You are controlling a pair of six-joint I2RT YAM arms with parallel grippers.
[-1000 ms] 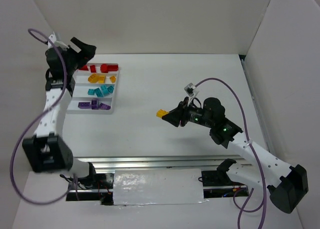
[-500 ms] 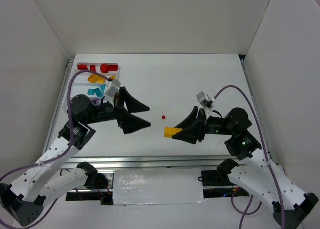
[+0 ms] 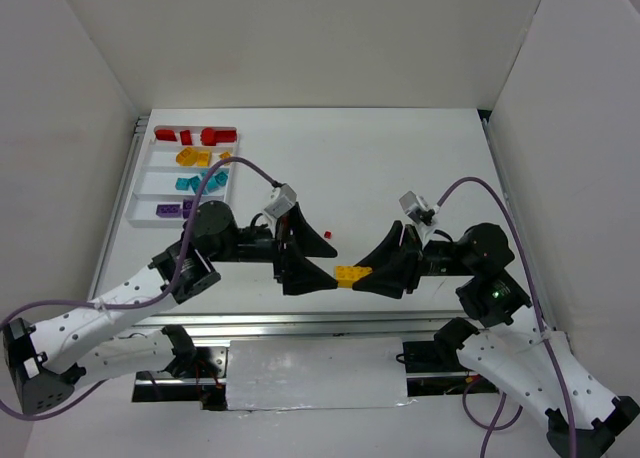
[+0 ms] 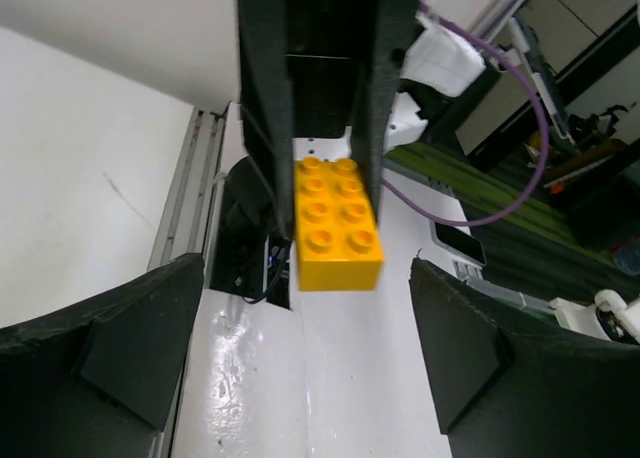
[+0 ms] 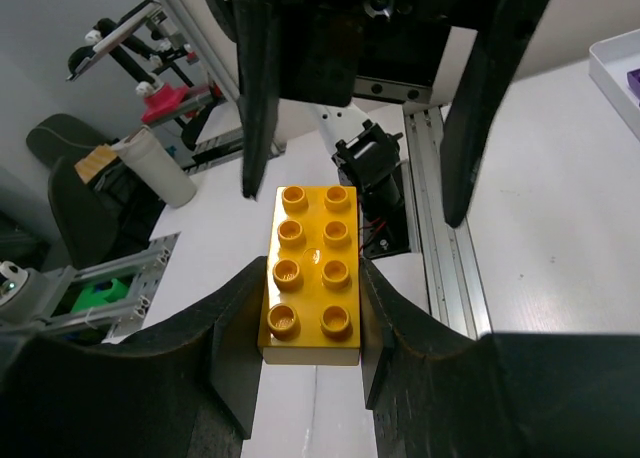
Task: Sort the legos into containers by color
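Note:
A yellow lego [image 3: 350,274] hangs above the table's near middle, and my right gripper [image 3: 362,276] is shut on its sides. In the right wrist view the yellow lego [image 5: 312,273] sits studs-up between my fingers [image 5: 232,328]. My left gripper [image 3: 325,263] faces it, open. Its fingers [image 4: 110,343] stand wide on either side of the yellow lego's [image 4: 338,223] free end without touching it. A tiny red lego [image 3: 327,235] lies on the table just behind them. The containers, compartments of a white tray [image 3: 143,183] at far left, hold red [image 3: 210,135], yellow [image 3: 197,158], teal [image 3: 200,183] and purple [image 3: 175,210] legos.
White walls close the table at the back and on both sides. A metal rail [image 3: 320,323] runs along the near edge between the arm bases. A corner of the tray [image 5: 618,63] shows at the right wrist view's upper right.
The left arm swung from over the tray down to the table's middle, staying open. The right gripper carried the yellow lego nearer and slightly right, and the two grippers now meet tip to tip.

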